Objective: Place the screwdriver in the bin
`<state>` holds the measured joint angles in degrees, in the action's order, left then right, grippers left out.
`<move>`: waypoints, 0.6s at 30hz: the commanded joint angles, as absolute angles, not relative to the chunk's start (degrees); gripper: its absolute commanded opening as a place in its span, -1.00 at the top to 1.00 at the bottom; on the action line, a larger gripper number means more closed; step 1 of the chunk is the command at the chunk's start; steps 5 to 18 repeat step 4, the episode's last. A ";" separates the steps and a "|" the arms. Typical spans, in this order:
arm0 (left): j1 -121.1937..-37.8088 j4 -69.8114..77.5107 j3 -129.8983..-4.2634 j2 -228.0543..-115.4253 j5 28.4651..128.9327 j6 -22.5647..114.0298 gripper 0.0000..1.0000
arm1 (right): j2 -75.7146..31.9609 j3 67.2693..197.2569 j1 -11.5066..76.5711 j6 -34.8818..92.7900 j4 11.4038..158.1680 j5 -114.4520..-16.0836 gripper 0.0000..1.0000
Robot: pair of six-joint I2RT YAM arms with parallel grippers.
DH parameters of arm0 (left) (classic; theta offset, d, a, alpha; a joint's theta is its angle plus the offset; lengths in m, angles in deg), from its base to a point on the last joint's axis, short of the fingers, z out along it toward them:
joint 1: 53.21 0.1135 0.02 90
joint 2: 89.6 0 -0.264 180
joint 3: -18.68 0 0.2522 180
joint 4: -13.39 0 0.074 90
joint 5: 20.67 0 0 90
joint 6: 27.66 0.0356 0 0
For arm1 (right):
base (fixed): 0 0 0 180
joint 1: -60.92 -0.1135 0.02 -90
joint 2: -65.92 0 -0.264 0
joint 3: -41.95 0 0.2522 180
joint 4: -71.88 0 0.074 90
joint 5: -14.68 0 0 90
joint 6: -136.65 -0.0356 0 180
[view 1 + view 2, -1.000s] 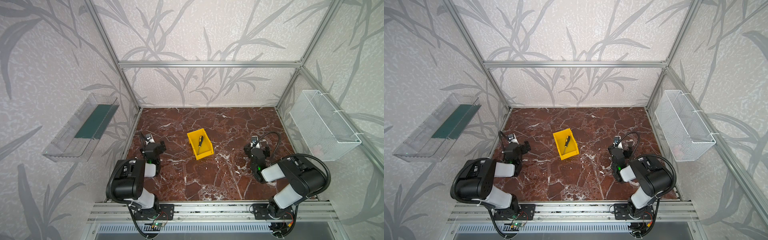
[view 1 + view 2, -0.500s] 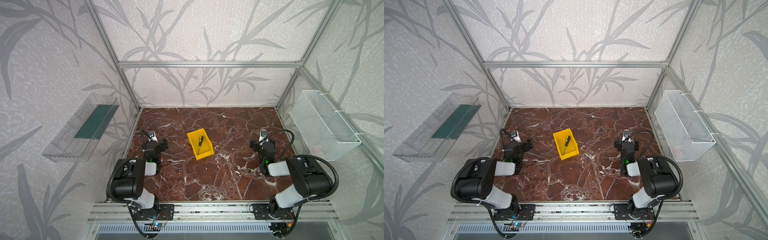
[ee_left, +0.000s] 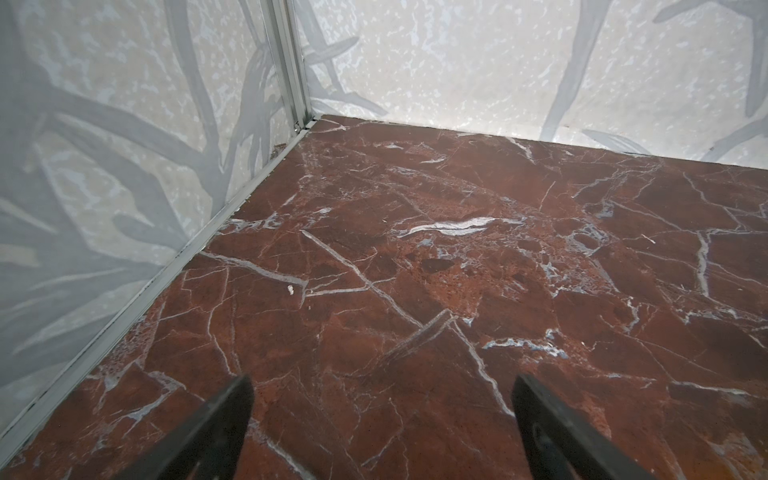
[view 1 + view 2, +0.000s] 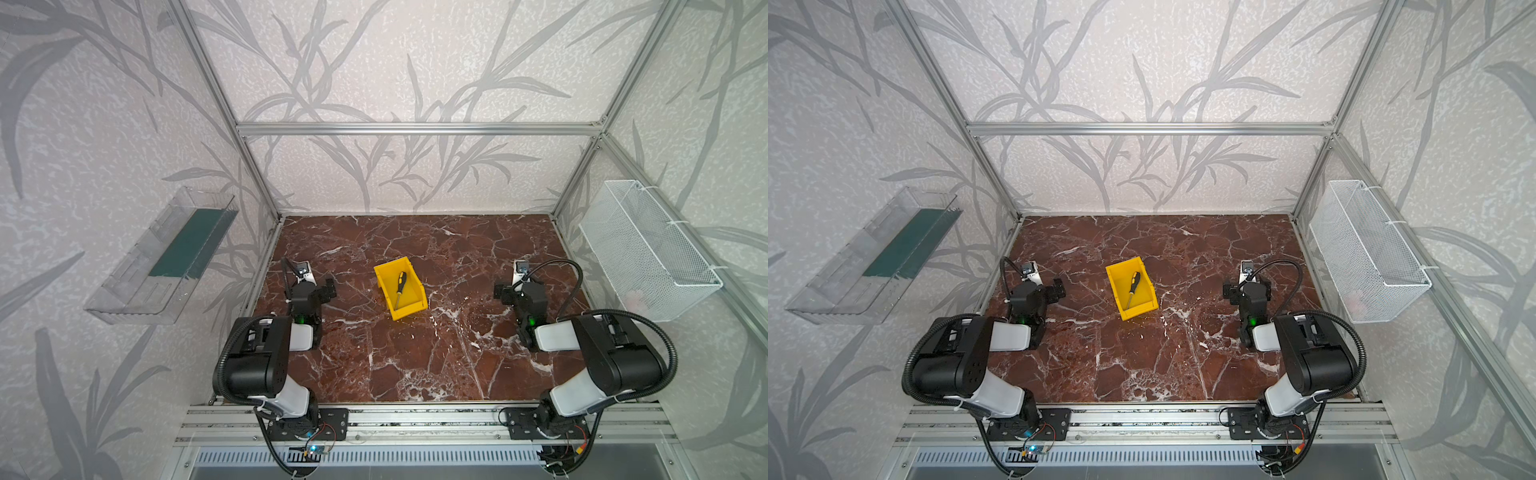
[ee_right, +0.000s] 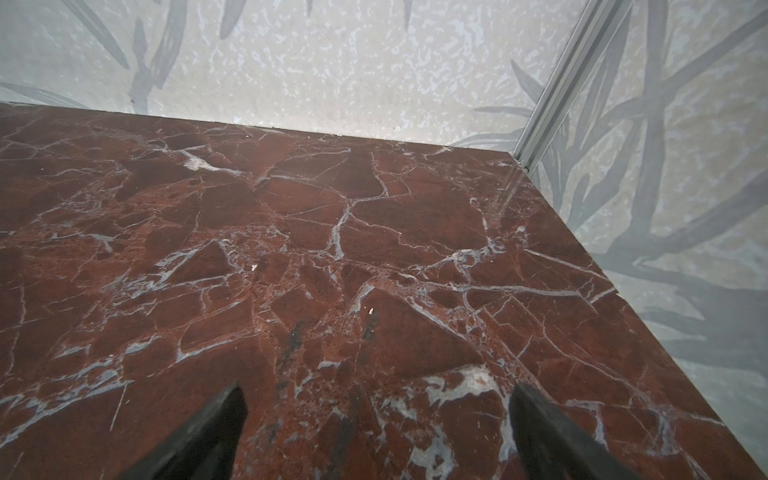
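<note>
Over red-brown marble table (image 4: 415, 365), white-veined and boxed in by an aluminium frame (image 4: 415, 129) and leaf-patterned walls (image 4: 415, 62), working from the near rail outward.

Seeing the left arm (image 4: 257, 357) and the right arm (image 4: 615, 353) folded low just past the rail, one at each side of the table.

Finding the left gripper (image 3: 380, 399) held low over bare marble near the left wall, with fingers (image 3: 216, 428) spread wide and clasping nothing.

Finding the right gripper (image 5: 374, 407) posed much the same near the right wall, with fingers (image 5: 552, 436) standing wide apart and empty.

Spotting the bin (image 4: 412, 291) in both top views, bright yellow, sitting on the table between the two grippers and well apart from both, turned askew with its low front lip facing the near side.

Noting the screwdriver (image 4: 399, 291) lying inside the bin on its floor, black-and-yellow handle toward the far end, thin silver shaft pointing at the low lip.

Passing, higher on the side walls, a clear tray (image 4: 166, 266) with a green bottom at the left and a white wire basket (image 4: 648, 253) at the right.

Ending at bare marble running up to the far wall.
</note>
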<state>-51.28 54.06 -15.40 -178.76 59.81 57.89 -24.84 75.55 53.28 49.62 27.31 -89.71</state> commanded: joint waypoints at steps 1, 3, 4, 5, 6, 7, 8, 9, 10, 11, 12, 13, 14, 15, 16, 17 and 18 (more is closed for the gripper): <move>-51.45 54.68 -16.19 -179.25 59.56 59.44 -0.98 | -25.22 75.84 53.27 48.97 26.92 -89.38 -0.98; -51.45 54.64 -16.24 -179.25 59.49 59.39 -0.98 | -25.19 75.84 53.27 48.94 26.92 -89.37 -0.98; -51.45 54.69 -16.10 -179.25 59.48 59.43 -0.98 | -25.16 75.89 53.27 48.95 26.92 -89.38 -0.98; -51.45 54.69 -16.10 -179.25 59.48 59.43 -0.98 | -25.16 75.89 53.27 48.95 26.92 -89.38 -0.98; -51.45 54.69 -16.10 -179.25 59.48 59.43 -0.98 | -25.16 75.89 53.27 48.95 26.92 -89.38 -0.98; -51.45 54.69 -16.10 -179.25 59.48 59.43 -0.98 | -25.16 75.89 53.27 48.95 26.92 -89.38 -0.98; -51.45 54.69 -16.10 -179.25 59.48 59.43 -0.98 | -25.16 75.89 53.27 48.95 26.92 -89.38 -0.98; -51.45 54.69 -16.10 -179.25 59.48 59.43 -0.98 | -25.16 75.89 53.27 48.95 26.92 -89.38 -0.98; -51.45 54.69 -16.10 -179.25 59.48 59.43 -0.98 | -25.16 75.89 53.27 48.95 26.92 -89.38 -0.98; -51.45 54.69 -16.10 -179.25 59.48 59.43 -0.98 | -25.16 75.89 53.27 48.95 26.92 -89.38 -0.98; -51.45 54.69 -16.10 -179.25 59.48 59.43 -0.98 | -25.16 75.89 53.27 48.95 26.92 -89.38 -0.98; -51.45 54.69 -16.10 -179.25 59.48 59.43 -0.98 | -25.16 75.89 53.27 48.95 26.92 -89.38 -0.98; -51.45 54.69 -16.10 -179.25 59.48 59.43 -0.98 | -25.16 75.89 53.27 48.95 26.92 -89.38 -0.98; -51.45 54.69 -16.10 -179.25 59.48 59.43 -0.98 | -25.16 75.89 53.27 48.95 26.92 -89.38 -0.98; -51.45 54.69 -16.10 -179.25 59.48 59.43 -0.98 | -25.16 75.89 53.27 48.95 26.92 -89.38 -0.98; -51.45 54.69 -16.10 -179.25 59.48 59.43 -0.98 | -25.16 75.89 53.27 48.95 26.92 -89.38 -0.98; -51.45 54.69 -16.10 -179.25 59.48 59.43 -0.98 | -25.16 75.89 53.27 48.95 26.92 -89.38 -0.98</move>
